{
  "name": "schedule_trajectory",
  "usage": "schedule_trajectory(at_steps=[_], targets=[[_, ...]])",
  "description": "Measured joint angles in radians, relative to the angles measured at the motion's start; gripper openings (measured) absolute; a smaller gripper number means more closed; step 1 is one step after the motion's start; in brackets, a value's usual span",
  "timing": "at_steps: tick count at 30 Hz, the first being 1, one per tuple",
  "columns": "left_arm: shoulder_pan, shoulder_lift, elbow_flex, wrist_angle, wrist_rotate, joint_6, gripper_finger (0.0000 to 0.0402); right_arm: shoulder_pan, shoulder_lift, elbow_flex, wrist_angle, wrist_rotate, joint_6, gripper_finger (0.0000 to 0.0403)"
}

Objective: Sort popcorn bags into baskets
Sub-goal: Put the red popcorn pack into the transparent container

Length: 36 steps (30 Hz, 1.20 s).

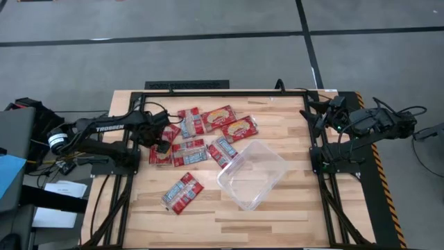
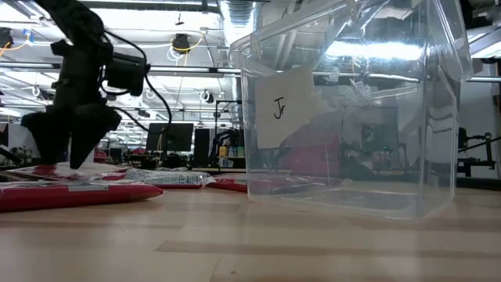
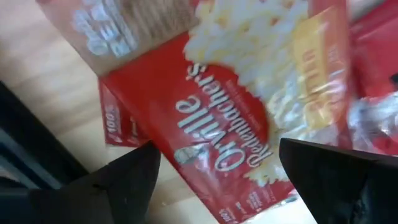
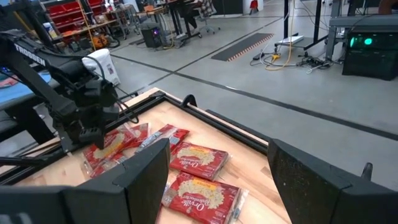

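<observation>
Looking straight down over the whole table (image 1: 208,208); peering level from tabletop height, close against the tub (image 2: 344,110); hovering close over popcorn bags (image 3: 236,118); gazing across, sharing those bags.

Tub (image 1: 253,175) clear glossy plastic; popcorn bags (image 1: 218,117) shiny film; table (image 1: 277,217) matt wood.

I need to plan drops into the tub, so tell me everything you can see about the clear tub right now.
The clear tub is a see-through plastic rectangular bin with rounded corners, standing upright and open-topped on the wooden table, turned at an angle to the table edges. It looks empty. A white paper label with handwritten letters is on one wall. One corner sits close beside a popcorn bag; whether they touch I cannot tell. Neither gripper is at it.
</observation>
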Motion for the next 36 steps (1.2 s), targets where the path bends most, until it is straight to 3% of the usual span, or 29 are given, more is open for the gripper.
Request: schedule_trajectory(at_steps=[6,9,12,19,21,36], targets=[[0.0,-0.003,-0.057,0.101,0.105,-0.057,0.0314,0.0,0.0,0.0,0.0,0.003,0.005,0.0295],[0.0,-0.003,-0.078,0.131,0.113,-0.09,0.0284,0.0,0.0,0.0,0.0,0.004,0.005,0.0295],[0.0,-0.004,-0.102,0.158,0.122,-0.115,0.0226,0.0,0.0,0.0,0.0,0.005,0.006,0.0295],[0.0,-0.007,-0.111,0.158,0.139,-0.138,0.0048,0.0,0.0,0.0,-0.009,0.006,0.007,0.0295],[0.0,-0.007,-0.098,0.155,0.151,-0.138,0.0017,0.0,0.0,0.0,-0.009,0.006,0.007,0.0295],[-0.003,-0.033,0.23,-0.04,0.179,-0.136,0.0008,0.0,0.0,0.0,-0.03,0.006,0.006,0.0295]])
